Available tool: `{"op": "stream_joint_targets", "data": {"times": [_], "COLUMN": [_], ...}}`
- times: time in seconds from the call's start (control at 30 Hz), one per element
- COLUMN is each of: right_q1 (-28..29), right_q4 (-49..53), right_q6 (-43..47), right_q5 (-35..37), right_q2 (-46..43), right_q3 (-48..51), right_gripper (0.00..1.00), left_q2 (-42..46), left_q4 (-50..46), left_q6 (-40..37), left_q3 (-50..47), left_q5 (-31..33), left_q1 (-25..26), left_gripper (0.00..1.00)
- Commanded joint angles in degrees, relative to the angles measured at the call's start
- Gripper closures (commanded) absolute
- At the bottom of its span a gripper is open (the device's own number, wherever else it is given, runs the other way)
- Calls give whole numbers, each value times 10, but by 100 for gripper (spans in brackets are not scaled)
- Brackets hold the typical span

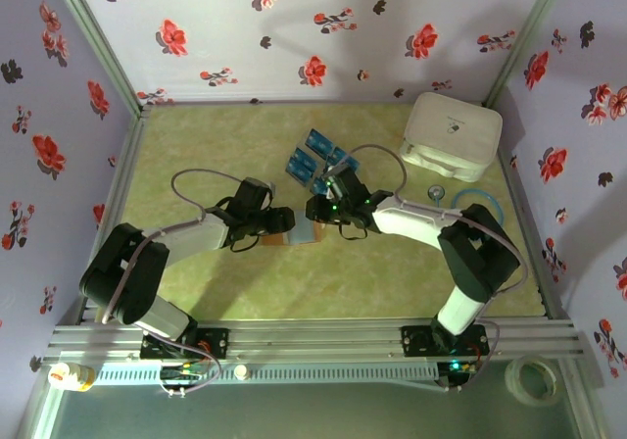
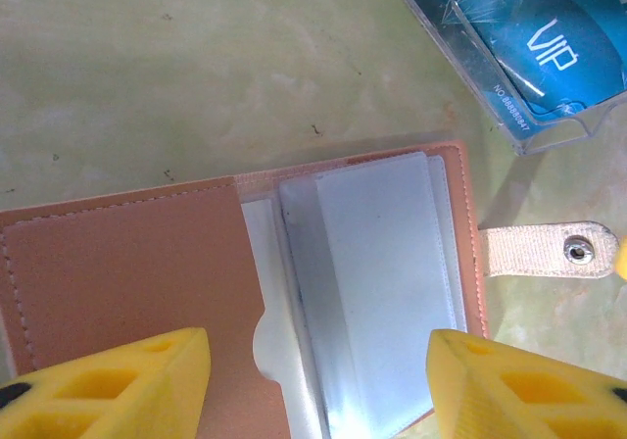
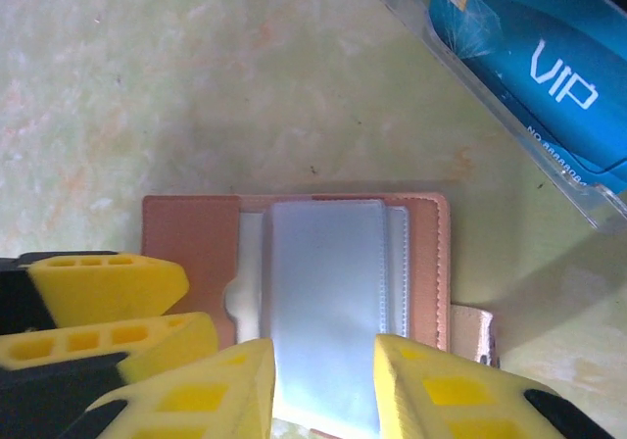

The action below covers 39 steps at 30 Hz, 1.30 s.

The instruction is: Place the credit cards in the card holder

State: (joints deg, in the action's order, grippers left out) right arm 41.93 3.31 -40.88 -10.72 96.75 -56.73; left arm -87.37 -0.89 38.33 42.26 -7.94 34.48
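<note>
Tan card holder (image 2: 127, 263) open, clear sleeves (image 2: 382, 282) showing; left hand (image 2: 318, 341), right hand (image 3: 325, 346) spread.

card holder (image 1: 295, 235) between left pincer (image 1: 281, 225) and right pincer (image 1: 319, 219), credit cards (image 1: 315, 159) just behind

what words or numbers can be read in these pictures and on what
"VIP": white letters on the blue plastic card in a clear case.
"NO." plus digits: small print beneath it, digits too blurred to trust.
Small mark on the white rounded box: too small to read.
Brown leather card holder: no text.
</note>
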Motion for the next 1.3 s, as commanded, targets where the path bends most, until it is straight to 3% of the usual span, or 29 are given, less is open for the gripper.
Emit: {"op": "stream_joint_targets", "data": {"times": [0.0, 0.47, 0.73, 1.0, 1.27], "right_q1": [-2, -32, -30, -24, -23], "right_q4": [-13, -88, -82, -31, -16], "right_q6": [8, -25, -38, -20, -6], "right_q5": [6, 16, 13, -6, -33], "right_q2": [15, 40, -24, -57, -10], "right_q3": [8, 94, 111, 57, -5], "right_gripper": [69, 72, 72, 72, 72], "left_q2": [-10, -28, -28, -15, 14], "left_q4": [0, 6, -6, -42, -36], "left_q6": [-21, -62, -86, -88, 0], "left_q3": [5, 3, 23, 61, 60], "left_q5": [12, 6, -6, -29, -40], "left_q1": [-5, -13, -14, -14, -13], "left_gripper": [40, 40, 41, 41, 41]}}
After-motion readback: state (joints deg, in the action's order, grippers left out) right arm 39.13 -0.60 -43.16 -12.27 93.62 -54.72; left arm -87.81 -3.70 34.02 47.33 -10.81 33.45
